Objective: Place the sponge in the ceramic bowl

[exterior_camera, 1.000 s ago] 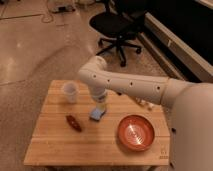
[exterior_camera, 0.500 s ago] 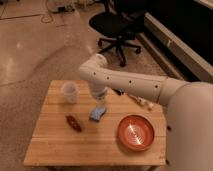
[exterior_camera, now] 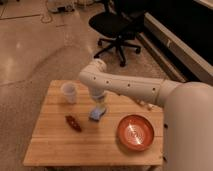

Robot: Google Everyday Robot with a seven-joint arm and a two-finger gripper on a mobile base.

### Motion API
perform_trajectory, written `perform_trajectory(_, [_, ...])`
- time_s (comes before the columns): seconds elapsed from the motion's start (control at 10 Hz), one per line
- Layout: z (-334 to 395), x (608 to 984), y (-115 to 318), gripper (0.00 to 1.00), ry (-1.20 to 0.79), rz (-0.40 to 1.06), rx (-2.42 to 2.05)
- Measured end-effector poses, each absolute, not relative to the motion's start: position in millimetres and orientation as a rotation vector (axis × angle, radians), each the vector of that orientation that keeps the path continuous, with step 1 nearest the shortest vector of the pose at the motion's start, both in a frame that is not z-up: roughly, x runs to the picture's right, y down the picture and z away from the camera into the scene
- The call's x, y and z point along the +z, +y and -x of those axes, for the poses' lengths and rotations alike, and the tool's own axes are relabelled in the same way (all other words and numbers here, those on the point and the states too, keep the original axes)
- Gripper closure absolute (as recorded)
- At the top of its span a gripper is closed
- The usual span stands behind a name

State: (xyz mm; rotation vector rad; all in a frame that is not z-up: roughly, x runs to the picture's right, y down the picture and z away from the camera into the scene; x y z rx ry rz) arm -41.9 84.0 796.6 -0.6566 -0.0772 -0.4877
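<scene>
The blue sponge [exterior_camera: 98, 114] lies on the wooden table [exterior_camera: 55, 145] near its middle. My gripper [exterior_camera: 98, 105] comes straight down onto it from the white arm and hides its upper edge. The red-orange ceramic bowl [exterior_camera: 136, 133], with rings inside, sits to the right of the sponge, about a hand's width away, and holds nothing.
A white translucent cup [exterior_camera: 69, 93] stands at the back left of the table. A dark red elongated object [exterior_camera: 74, 123] lies left of the sponge. My white arm [exterior_camera: 130, 89] spans the table's back right. A black office chair [exterior_camera: 117, 27] stands on the floor behind.
The arm has only shifted slightly above the sponge. The sponge rests at the same spot on the table.
</scene>
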Motion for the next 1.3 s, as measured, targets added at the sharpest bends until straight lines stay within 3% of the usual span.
perform_trajectory(0.5, [31,805,104,0.62,-0.107,0.535,-0.486])
perform_trajectory(0.8, [25,818,100,0.62,-0.087,0.668,-0.508])
perform_trajectory(1.0, [36,820,107,0.62,-0.093,0.633,-0.506])
perform_trajectory(1.3, [34,803,80,0.62,-0.115,0.611,-0.5])
